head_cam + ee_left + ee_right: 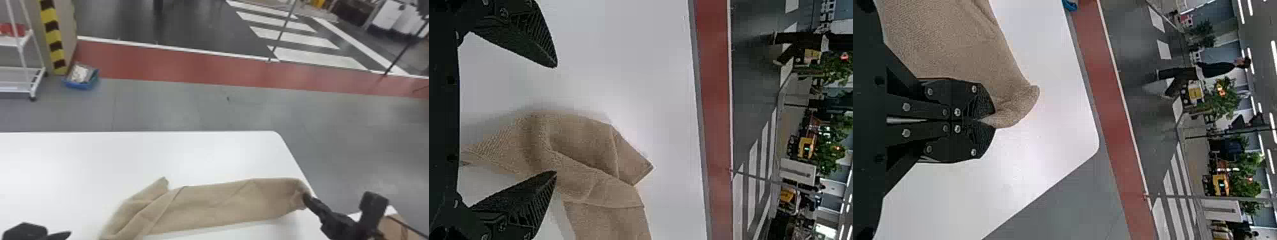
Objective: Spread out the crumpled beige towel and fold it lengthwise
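Note:
The beige towel (223, 204) lies stretched across the white table, fairly smooth toward the right and bunched in folds at its left end. At its right end my right gripper (304, 197) pinches a corner; in the right wrist view that gripper (990, 120) is shut on the towel (953, 40). My left gripper (57, 234) is at the bottom left, left of the folded end. In the left wrist view the left gripper (556, 120) stands open, its fingers wide apart, with part of the towel (584, 145) beyond and beside the lower finger.
The white table (134, 156) has its far edge behind the towel and its right edge close by my right gripper. A brown box (394, 228) sits at the bottom right. On the floor behind are a blue bin (81, 84) and a white rack (38, 76).

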